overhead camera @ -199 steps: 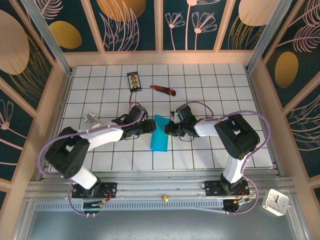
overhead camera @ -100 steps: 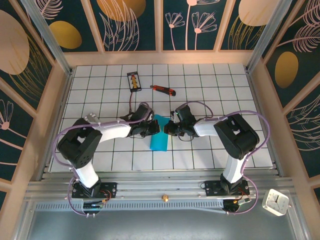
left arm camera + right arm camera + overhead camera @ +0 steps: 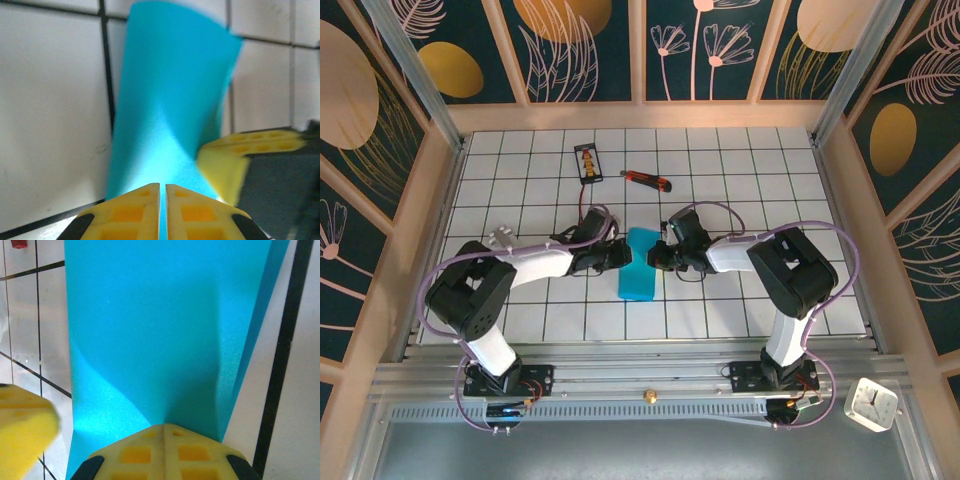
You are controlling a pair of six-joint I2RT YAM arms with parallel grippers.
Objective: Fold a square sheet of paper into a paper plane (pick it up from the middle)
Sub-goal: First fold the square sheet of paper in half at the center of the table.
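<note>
Only the right gripper [image 3: 655,256], one in all, pinches one edge of the single blue paper [image 3: 638,274].

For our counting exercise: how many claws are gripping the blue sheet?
1. The left claw is by the blue sheet, not gripping it; the right claw grips its right edge.

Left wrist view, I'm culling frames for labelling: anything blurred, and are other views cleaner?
Left wrist: cyan paper soft at its far edge, likewise a finger of the right gripper. Right wrist: paper crisp, shaded along its fold; a finger of the left gripper blurs, lower left. Top external: sharp, evenly lit.
</note>
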